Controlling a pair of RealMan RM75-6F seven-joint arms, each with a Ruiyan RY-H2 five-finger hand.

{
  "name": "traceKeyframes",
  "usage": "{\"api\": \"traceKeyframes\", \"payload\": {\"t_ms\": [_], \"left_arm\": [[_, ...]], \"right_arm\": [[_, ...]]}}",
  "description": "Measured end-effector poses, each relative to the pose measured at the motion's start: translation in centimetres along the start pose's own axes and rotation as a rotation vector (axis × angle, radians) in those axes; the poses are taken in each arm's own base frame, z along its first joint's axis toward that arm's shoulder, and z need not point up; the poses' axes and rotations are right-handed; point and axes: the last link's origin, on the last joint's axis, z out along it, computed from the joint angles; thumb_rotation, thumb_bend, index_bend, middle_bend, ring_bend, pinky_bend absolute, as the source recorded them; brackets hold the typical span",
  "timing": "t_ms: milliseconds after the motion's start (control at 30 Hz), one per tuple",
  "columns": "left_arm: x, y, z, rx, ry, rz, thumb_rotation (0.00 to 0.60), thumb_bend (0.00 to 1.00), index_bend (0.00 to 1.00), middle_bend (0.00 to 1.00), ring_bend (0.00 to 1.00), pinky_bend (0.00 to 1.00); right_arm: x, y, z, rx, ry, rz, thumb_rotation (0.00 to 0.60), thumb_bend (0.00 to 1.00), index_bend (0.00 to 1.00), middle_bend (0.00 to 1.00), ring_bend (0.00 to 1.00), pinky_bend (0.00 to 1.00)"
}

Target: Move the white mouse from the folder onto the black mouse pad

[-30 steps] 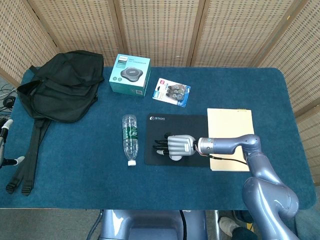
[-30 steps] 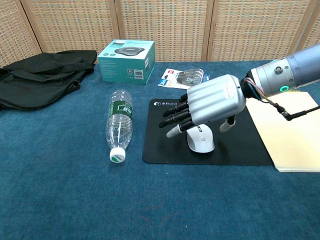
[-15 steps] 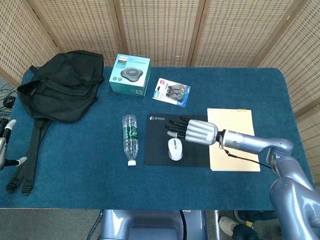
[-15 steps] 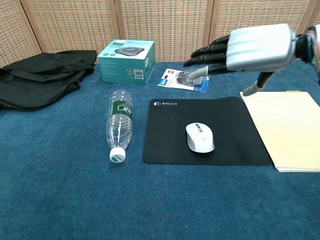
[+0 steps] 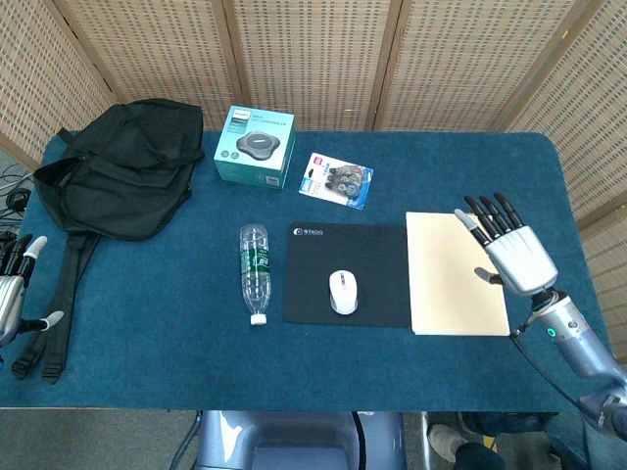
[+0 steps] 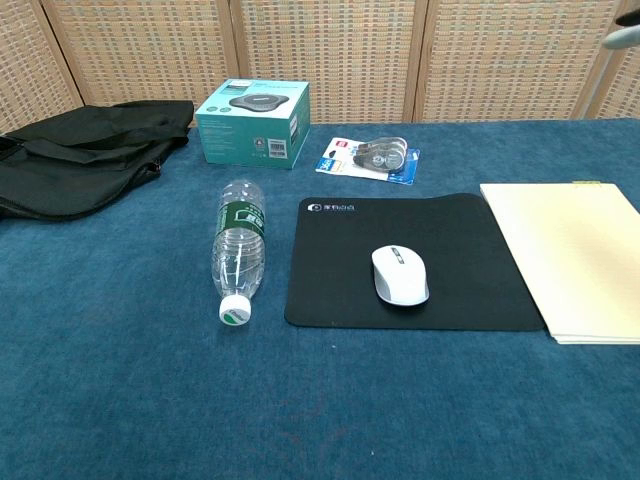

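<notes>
Lifted clear since half a second ago, the right hand (image 5: 513,249) no longer hovers over the pad; it is now raised by the folder's right edge, fingers (image 5: 487,212) spread and straight, holding nothing. In the chest view only a grey sliver of it shows at the top right corner. At the left edge of the head view the left hand (image 5: 12,284) is partly in sight, dark fingers apart and empty, as far as can be told.

On the black mouse pad (image 5: 313,272) lies the white mouse (image 5: 342,292), about midway across the pad and towards its near edge. It is a smooth, rounded oval with a grey scroll wheel and a small mark on its back, seen clearly in the chest view (image 6: 400,274). Touching the pad's right side is the cream folder (image 5: 456,274), bare. Left of the pad a clear water bottle (image 5: 255,270) lies on its side, cap towards the robot, on the blue table (image 5: 147,343).
</notes>
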Motion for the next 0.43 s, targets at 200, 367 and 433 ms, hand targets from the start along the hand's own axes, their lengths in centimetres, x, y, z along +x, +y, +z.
{"api": "traceKeyframes", "payload": {"t_ms": [200,367,433], "left_arm": [[-0.5,0.2,-0.9,-0.048,0.035,-0.011,0.6,0.0,0.0,0.0,0.0,0.0],[-0.4,0.3,-1.5,-0.086,0.071,-0.028,0.6,0.0,0.0,0.0,0.0,0.0],[-0.3,0.2,-1.9,-0.094,0.082,-0.037,0.6,0.0,0.0,0.0,0.0,0.0]], "right_arm": [[0.4,-2.1,-5.3,-0.187,-0.045,0.156,0.6,0.0,0.0,0.0,0.0,0.0],[1.2,-3.4,-9.8,-0.343,-0.084,0.235,0.6,0.0,0.0,0.0,0.0,0.0],[1.5,-3.3,-11.0,-0.388,-0.085,0.238,0.6,0.0,0.0,0.0,0.0,0.0]]}}
